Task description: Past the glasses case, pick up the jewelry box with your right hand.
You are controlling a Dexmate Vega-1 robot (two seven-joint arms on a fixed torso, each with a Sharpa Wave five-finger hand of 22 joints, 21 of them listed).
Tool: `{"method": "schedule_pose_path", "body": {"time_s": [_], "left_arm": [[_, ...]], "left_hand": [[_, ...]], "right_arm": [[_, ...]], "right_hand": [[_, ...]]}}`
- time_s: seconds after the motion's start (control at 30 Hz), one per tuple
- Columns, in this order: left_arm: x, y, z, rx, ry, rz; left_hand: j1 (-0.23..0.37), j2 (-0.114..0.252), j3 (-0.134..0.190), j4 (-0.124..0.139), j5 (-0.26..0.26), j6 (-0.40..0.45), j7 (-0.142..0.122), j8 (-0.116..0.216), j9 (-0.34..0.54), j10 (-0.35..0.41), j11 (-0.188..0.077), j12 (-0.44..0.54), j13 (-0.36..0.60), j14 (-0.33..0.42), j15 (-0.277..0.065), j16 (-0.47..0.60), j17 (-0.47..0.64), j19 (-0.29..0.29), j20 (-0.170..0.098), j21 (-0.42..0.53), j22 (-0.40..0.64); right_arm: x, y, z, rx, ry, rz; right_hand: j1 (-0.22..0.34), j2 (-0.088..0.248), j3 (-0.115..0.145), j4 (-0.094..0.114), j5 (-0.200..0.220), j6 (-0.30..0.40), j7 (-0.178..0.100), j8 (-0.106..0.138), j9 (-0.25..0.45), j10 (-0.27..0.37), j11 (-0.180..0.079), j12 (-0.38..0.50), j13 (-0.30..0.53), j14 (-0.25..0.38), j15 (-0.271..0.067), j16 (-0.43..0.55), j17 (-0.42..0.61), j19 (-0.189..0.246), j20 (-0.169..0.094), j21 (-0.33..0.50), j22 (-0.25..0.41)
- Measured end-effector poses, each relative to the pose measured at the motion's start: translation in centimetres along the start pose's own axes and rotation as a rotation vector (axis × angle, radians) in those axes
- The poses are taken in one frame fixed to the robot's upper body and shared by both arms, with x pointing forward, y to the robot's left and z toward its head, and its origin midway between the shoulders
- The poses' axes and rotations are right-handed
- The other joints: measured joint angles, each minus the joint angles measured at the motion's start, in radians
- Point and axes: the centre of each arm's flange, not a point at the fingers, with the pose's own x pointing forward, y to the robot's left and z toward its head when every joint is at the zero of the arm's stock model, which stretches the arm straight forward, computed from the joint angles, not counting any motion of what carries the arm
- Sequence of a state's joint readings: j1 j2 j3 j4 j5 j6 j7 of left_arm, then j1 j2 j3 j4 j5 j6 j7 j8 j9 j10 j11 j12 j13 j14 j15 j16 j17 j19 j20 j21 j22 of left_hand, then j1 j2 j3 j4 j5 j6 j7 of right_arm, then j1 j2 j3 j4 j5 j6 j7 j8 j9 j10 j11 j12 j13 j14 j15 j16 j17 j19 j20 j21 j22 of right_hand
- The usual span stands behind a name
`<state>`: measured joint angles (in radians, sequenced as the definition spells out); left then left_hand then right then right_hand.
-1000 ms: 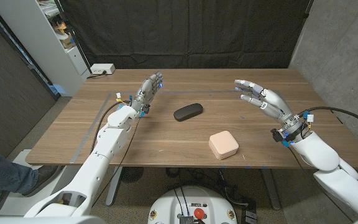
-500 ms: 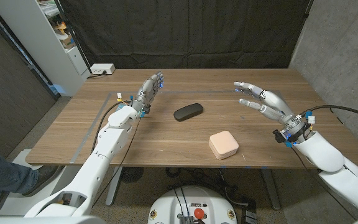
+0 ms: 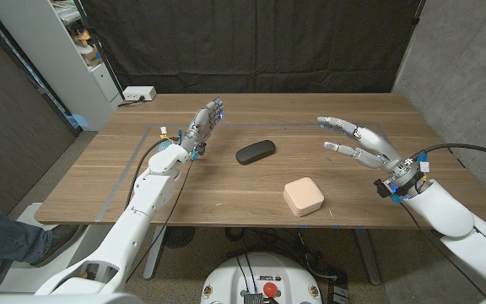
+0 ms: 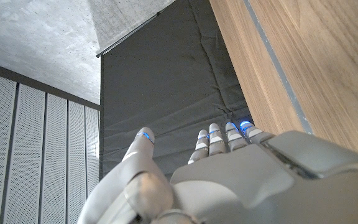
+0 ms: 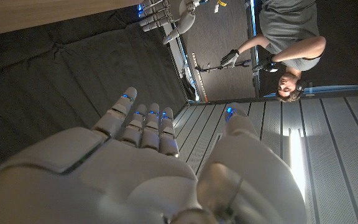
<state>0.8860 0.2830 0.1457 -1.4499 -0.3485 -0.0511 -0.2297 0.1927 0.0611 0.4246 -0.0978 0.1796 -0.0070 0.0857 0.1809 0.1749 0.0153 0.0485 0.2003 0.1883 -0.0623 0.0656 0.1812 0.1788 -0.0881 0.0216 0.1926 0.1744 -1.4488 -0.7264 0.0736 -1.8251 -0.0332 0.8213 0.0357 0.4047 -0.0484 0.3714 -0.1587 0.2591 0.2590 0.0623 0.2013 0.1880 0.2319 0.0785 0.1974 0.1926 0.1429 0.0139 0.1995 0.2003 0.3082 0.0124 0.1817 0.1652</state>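
Two hands are up above the wooden table (image 3: 226, 198), and both hold nothing. The right hand (image 3: 363, 143) hangs over the right part of the table with its fingers (image 3: 334, 124) spread wide and reaching toward the middle — smooth, pale grey shells with small blue lights near the tips. In the right wrist view the same hand (image 5: 148, 174) shows its rounded, glossy palm, the fingers straight and side by side, the thumb set apart.

The box (image 3: 303, 197) lies nearer the front edge than this hand, well apart from it. It is a low, square thing with rounded corners and a soft pink, matte surface, and a thin seam runs around its side. The case (image 3: 255, 152) is farther back and more to the left, a dark, oblong shape with rounded ends, lying at a slant; it does not touch the box.

The left hand (image 3: 204, 122) stands upright over the left part of the table, fingers straight and close together, near the case but apart from it. In the left wrist view this hand (image 4: 241, 180) has its fingers extended toward a black cloth.

The table has a brown wood grain with a thin grey tape line (image 3: 129, 173). A person (image 5: 288, 37) shows in the right wrist view.
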Motion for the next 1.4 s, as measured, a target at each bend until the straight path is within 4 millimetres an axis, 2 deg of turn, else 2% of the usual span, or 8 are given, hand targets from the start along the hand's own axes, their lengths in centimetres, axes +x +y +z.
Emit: {"method": "schedule_pose_path", "body": {"time_s": [0.17, 0.73, 1.4], "left_arm": [[-0.2, -0.2, -0.2, -0.003, 0.001, -0.001], [-0.5, -0.1, -0.4, -0.004, 0.003, 0.002], [-0.5, 0.4, -0.6, -0.01, 0.004, -0.003]], "left_hand": [[0.0, 0.0, 0.0, 0.0, 0.0, 0.0, 0.0, 0.0, 0.0, 0.0, 0.0, 0.0, 0.0, 0.0, 0.0, 0.0, 0.0, 0.0, 0.0, 0.0, 0.0], [-0.004, 0.004, -0.003, -0.003, 0.0, 0.0, 0.0, 0.0, 0.0, 0.0, 0.0, 0.0, 0.0, 0.0, 0.0, 0.0, 0.0, 0.0, 0.0, 0.0, 0.0], [-0.004, 0.004, -0.003, -0.003, 0.0, 0.005, 0.005, 0.0, 0.0, 0.0, 0.0, 0.0, 0.0, -0.005, 0.005, 0.0, 0.0, 0.0, 0.0, 0.0, 0.0]], "right_arm": [[-0.2, 0.5, 0.2, -0.047, -0.001, 0.03], [-0.4, 0.9, 0.6, -0.12, 0.0, 0.045], [-0.3, 1.7, 1.9, -0.263, -0.018, 0.095]], "right_hand": [[0.006, -0.006, 0.0, 0.0, 0.0, 0.0, 0.0, 0.0, 0.0, 0.0, 0.0, 0.0, 0.0, 0.0, 0.0, 0.0, 0.0, -0.008, 0.008, 0.0, 0.0], [0.02, -0.009, 0.004, -0.004, 0.011, 0.0, 0.0, 0.0, 0.0, 0.0, 0.0, 0.0, 0.0, -0.002, -0.002, 0.0, 0.0, -0.007, 0.007, 0.0, 0.0], [0.025, -0.015, 0.004, -0.004, 0.015, -0.005, -0.005, 0.0, 0.0, -0.005, -0.005, 0.0, 0.0, -0.002, -0.002, 0.0, 0.0, -0.007, 0.007, 0.0, 0.0]]}}
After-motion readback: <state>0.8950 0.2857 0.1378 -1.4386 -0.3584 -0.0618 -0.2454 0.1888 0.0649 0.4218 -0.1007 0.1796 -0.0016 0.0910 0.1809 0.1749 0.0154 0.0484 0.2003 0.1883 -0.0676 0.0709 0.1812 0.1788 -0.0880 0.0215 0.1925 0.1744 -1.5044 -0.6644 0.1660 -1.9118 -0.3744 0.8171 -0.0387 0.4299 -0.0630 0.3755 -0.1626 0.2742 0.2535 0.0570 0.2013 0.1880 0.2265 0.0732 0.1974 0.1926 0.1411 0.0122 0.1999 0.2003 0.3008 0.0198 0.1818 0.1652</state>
